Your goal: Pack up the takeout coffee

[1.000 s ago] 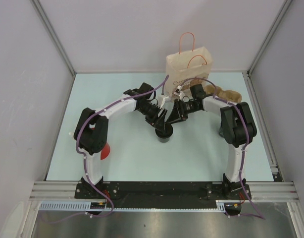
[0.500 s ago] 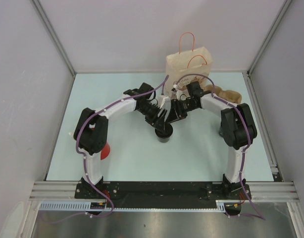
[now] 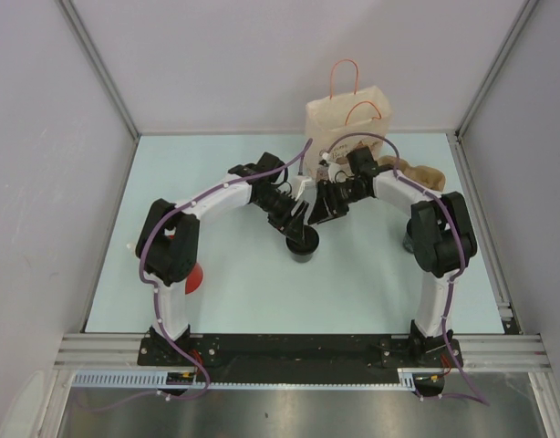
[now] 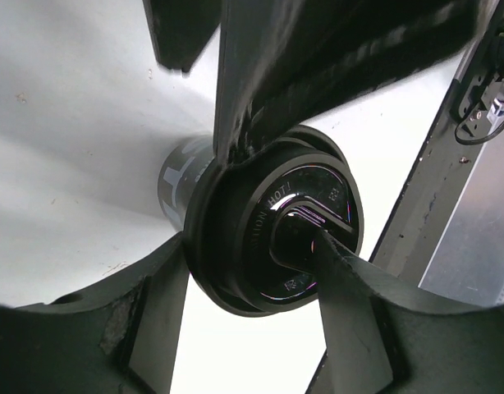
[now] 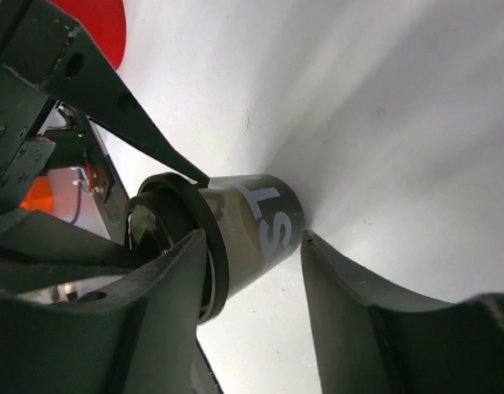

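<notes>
Your pale blue table (image 3: 216,182) and the brown paper bag with orange handles (image 3: 344,123) at its back edge are sitting just as they were a second ago. The black takeout coffee cup (image 3: 304,246) is standing upright on the table in front of the bag, not yet packed. What is changing is on your right side: the right gripper (image 3: 316,217) is drawing back slightly toward the bag. Its jaws, after narrowing, are spreading again, which I am reading as it letting go of the cup. Its fingers (image 5: 166,304) are flanking the cup's wall about half apart, one lying across the rim of the black plastic lid (image 4: 305,193), the other just beside the base; I cannot tell whether either is pressing. The left gripper (image 3: 297,226) is staying put, jaws roughly half spread, one fingertip (image 4: 174,263) touching the lid's rim, the other resting over its top. Whether it is actually gripping, I cannot tell.
</notes>
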Robot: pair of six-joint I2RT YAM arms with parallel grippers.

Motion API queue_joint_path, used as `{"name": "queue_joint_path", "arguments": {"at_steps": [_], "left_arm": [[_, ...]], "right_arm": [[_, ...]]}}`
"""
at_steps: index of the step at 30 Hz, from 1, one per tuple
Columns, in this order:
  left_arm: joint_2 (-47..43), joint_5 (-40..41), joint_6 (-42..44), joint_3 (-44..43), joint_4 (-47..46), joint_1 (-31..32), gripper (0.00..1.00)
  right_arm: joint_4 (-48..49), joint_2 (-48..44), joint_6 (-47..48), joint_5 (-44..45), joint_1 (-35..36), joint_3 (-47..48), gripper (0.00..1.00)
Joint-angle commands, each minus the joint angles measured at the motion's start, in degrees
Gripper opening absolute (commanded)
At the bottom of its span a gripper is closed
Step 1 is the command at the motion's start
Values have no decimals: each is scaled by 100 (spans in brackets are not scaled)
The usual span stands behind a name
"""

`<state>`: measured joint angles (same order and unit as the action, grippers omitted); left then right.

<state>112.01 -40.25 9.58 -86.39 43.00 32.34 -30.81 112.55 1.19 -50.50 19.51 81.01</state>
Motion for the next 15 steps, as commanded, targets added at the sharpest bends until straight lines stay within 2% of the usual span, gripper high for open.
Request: {"name": "queue_joint_path", "arguments": {"at_steps": [1, 8, 15], "left_arm": [[348, 852, 492, 175, 121, 159, 63], [357, 826, 492, 149, 85, 159, 63], [357, 764, 536, -360, 296, 150, 67]], "right_arm": [[-4, -110, -93, -548, -368, 195, 57], [-57, -374, -67, -1409, -492, 213, 65], [-803, -620, 750, -1191, -483, 222, 68]]}}
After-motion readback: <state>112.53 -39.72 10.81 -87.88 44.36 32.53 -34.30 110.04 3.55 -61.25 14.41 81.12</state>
